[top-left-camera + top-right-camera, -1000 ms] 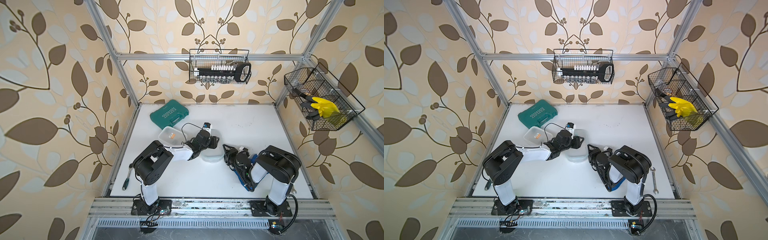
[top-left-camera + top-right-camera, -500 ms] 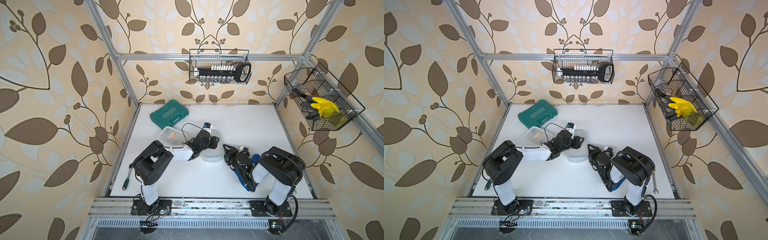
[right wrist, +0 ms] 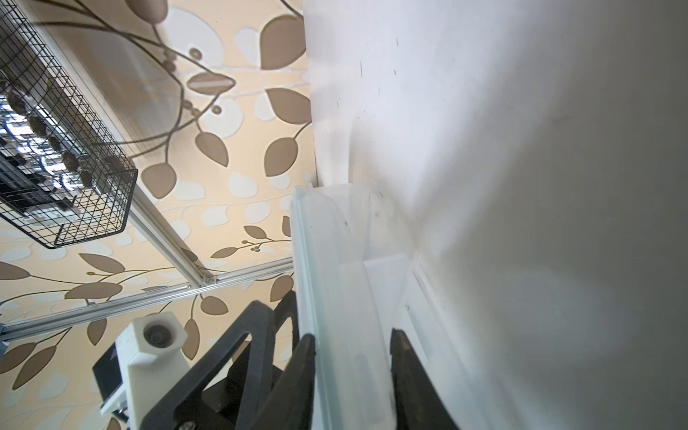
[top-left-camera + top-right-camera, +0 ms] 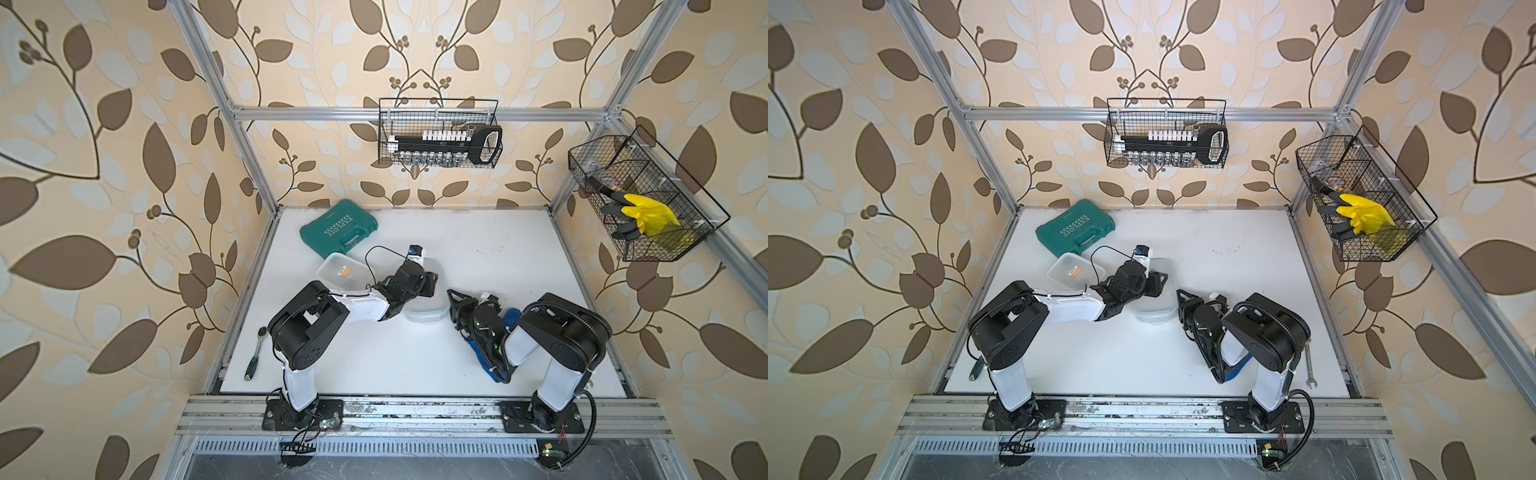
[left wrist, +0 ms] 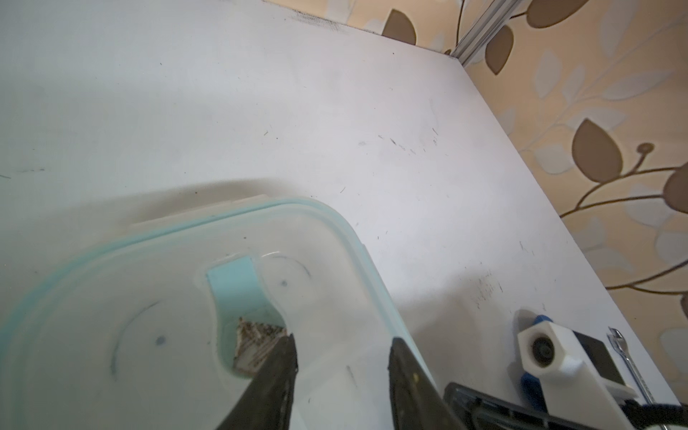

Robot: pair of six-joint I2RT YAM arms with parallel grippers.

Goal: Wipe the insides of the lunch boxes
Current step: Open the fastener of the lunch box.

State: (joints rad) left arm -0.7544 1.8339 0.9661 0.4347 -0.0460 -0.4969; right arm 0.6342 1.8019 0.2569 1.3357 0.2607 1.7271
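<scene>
Right wrist: right gripper has closed, seemingly clamping lunch box wall; left gripper unclear.

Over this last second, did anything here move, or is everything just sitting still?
Hardly anything. The right arm leaned slightly outward, away from the left one; the right tool stayed at the edge of the lidded box, rim between its fingers. Nothing was visibly picked up or dropped. The left tool stayed over that lid; the open tub and green case did not move.
</scene>
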